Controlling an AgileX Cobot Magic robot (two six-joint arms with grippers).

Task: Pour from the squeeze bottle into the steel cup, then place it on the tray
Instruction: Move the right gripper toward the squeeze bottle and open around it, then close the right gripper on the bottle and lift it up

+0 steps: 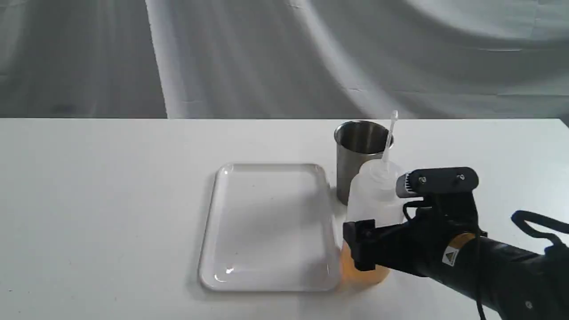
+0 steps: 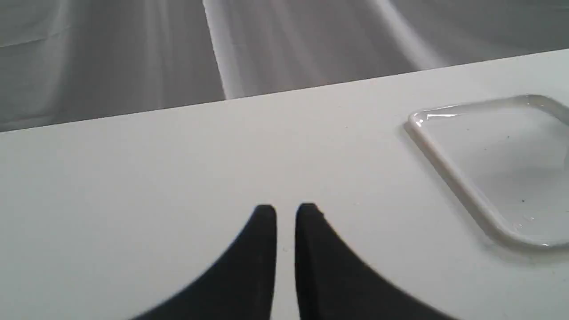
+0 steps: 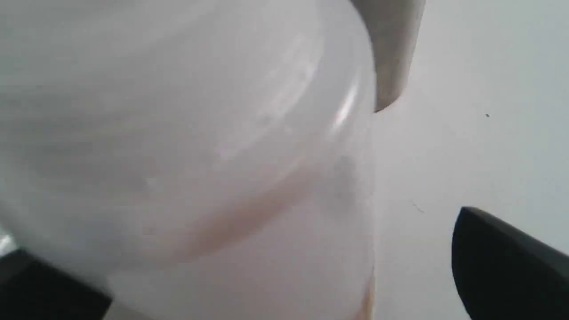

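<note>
The squeeze bottle [image 1: 373, 195] stands upright on the table just right of the tray [image 1: 271, 222], with amber liquid in its lower part. Its thin nozzle rises in front of the steel cup [image 1: 358, 151], which stands right behind it. My right gripper [image 1: 362, 238] is open around the bottle's lower body. In the right wrist view the bottle [image 3: 200, 155] fills the space between the fingers. One finger [image 3: 40, 284] is at its side, the other finger [image 3: 498, 253] stands apart from it, and the cup [image 3: 393, 49] shows behind. My left gripper [image 2: 286, 211] is shut and holds nothing.
The white table [image 1: 111, 200] ends at a straight far edge against a grey draped cloth [image 1: 266, 58]. In the left wrist view the tray's corner [image 2: 444, 160] lies off to one side of the shut fingers.
</note>
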